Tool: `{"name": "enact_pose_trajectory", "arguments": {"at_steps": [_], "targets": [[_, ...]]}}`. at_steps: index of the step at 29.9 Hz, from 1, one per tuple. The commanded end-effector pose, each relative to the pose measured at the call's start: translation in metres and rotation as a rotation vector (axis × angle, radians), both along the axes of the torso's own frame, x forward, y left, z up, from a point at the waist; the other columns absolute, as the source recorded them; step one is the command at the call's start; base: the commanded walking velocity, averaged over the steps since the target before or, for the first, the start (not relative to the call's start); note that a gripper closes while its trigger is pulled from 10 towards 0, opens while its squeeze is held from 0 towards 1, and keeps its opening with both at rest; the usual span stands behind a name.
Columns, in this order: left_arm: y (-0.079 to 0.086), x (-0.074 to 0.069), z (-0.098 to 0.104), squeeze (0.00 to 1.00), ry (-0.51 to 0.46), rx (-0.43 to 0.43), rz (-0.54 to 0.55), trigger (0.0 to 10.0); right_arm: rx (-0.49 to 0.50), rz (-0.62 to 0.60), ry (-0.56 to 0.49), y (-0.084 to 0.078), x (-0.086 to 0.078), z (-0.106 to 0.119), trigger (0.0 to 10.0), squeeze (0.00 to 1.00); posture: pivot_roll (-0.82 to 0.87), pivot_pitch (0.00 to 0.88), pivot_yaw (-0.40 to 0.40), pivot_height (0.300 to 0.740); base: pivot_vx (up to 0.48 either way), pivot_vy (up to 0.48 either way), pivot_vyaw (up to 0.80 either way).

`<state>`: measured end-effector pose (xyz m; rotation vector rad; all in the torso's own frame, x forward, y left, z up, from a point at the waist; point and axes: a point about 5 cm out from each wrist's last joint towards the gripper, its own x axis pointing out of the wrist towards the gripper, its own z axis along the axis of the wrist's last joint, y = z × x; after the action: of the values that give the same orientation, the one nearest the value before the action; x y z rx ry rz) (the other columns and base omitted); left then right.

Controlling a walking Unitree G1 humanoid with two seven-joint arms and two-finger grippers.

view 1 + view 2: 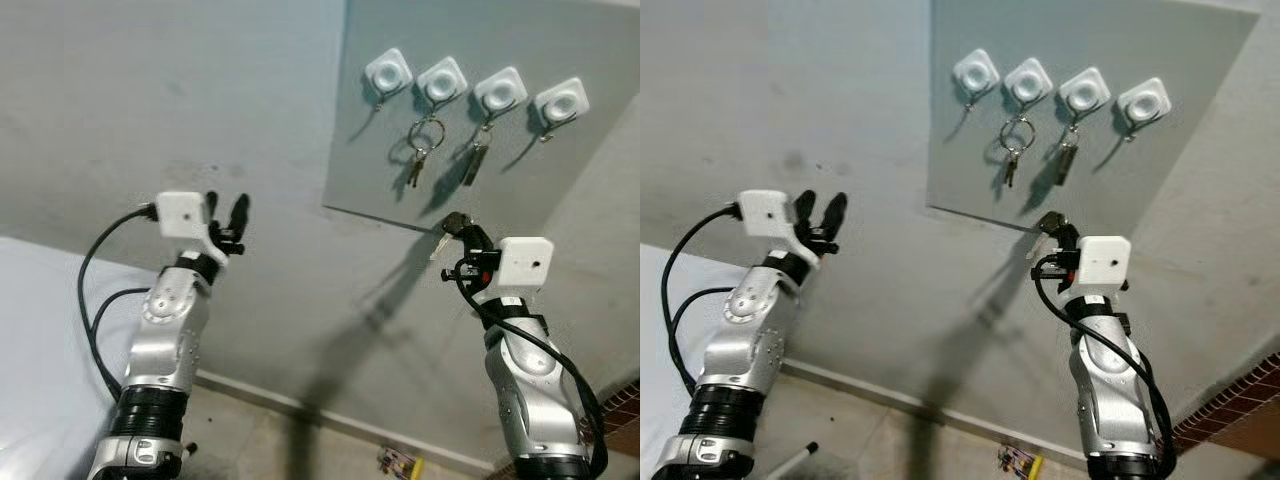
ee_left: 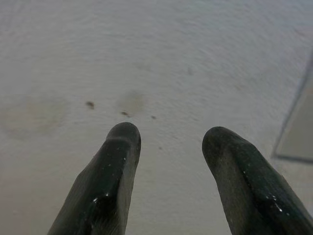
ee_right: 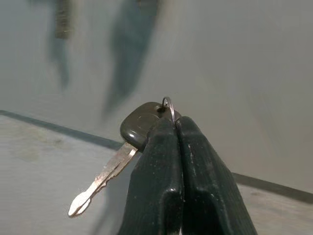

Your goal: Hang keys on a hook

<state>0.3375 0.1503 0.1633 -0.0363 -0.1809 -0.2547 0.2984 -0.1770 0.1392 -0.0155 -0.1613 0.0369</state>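
Observation:
My right gripper [image 1: 457, 226] is raised toward the wall, just below the lower edge of a grey board [image 1: 580, 190]. It is shut on the ring of a key [image 3: 128, 147] with a dark head and a silver blade that hangs off to one side. The board carries several white hooks [image 1: 388, 72]. A key bunch [image 1: 422, 148] hangs from the second hook [image 1: 441, 80] and a single key [image 1: 477, 158] from the third hook [image 1: 499, 92]. The first and the fourth hook [image 1: 561, 101] are bare. My left gripper [image 1: 226, 208] is held up near the wall, open and empty.
The grey wall [image 1: 150, 100] is close in front of both arms. A skirting line runs along its base above a tiled floor [image 1: 270, 445]. A small colourful packet [image 1: 399, 462] lies on the floor. A white surface [image 1: 40, 340] sits at the left.

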Motion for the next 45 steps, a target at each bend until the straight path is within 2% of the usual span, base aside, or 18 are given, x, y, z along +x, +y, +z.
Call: {"name": "enact_pose_trajectory", "arguments": {"at_steps": [1, 5, 7, 13, 17, 21, 25, 27, 37, 45], "targets": [[-0.006, -0.003, 0.008, 0.00, -0.041, 0.042, -0.055, 10.0, 0.003, 0.029, -0.029, 0.006, 0.002, 0.008, 10.0, 0.00, -0.15, 0.000, -0.064, 0.740, 0.000, 0.000, 0.00], [-0.029, -0.007, 0.018, 0.00, -0.096, 0.122, -0.148, 10.0, -0.005, 0.070, -0.029, 0.010, 0.005, 0.011, 10.0, 0.00, -0.15, 0.000, -0.062, 0.740, 0.000, 0.000, 0.00], [-0.032, -0.006, 0.022, 0.00, -0.107, 0.110, -0.163, 10.0, 0.002, 0.107, -0.023, 0.012, 0.005, 0.012, 10.0, 0.00, -0.15, 0.000, -0.061, 0.740, 0.000, 0.000, 0.00], [-0.034, -0.003, 0.036, 0.00, -0.128, 0.085, -0.176, 10.0, 0.017, 0.180, -0.043, 0.017, 0.013, 0.026, 10.0, 0.00, -0.16, 0.000, -0.055, 0.740, 0.000, 0.000, 0.00], [-0.038, 0.000, 0.044, 0.00, -0.154, 0.119, -0.200, 10.0, 0.052, 0.232, -0.070, 0.020, 0.025, 0.043, 10.0, 0.00, -0.16, 0.000, -0.053, 0.740, 0.000, 0.000, 0.00], [-0.041, 0.002, 0.054, 0.00, -0.146, 0.043, -0.205, 10.0, 0.058, 0.320, -0.092, 0.029, 0.032, 0.056, 10.0, 0.00, -0.16, 0.000, -0.051, 0.740, 0.000, 0.000, 0.00], [-0.043, 0.003, 0.057, 0.00, -0.152, 0.058, -0.206, 10.0, 0.063, 0.354, -0.102, 0.032, 0.035, 0.062, 10.0, 0.00, -0.16, 0.000, -0.052, 0.740, 0.000, 0.000, 0.00], [-0.047, 0.001, 0.065, 0.00, -0.162, 0.041, -0.231, 10.0, 0.119, 0.415, -0.114, 0.039, 0.039, 0.072, 10.0, 0.00, -0.16, 0.000, -0.053, 0.740, 0.000, 0.000, 0.00], [-0.051, -0.002, 0.075, 0.00, -0.196, 0.071, -0.231, 10.0, 0.093, 0.471, -0.165, 0.046, 0.047, 0.086, 10.0, 0.00, -0.14, 0.000, -0.065, 0.740, 0.000, 0.000, 0.00], [-0.057, -0.006, 0.072, 0.00, -0.196, 0.085, -0.248, 10.0, 0.080, 0.487, -0.185, 0.047, 0.051, 0.092, 10.0, 0.00, -0.14, 0.000, -0.070, 0.740, 0.000, 0.000, 0.00]]}}
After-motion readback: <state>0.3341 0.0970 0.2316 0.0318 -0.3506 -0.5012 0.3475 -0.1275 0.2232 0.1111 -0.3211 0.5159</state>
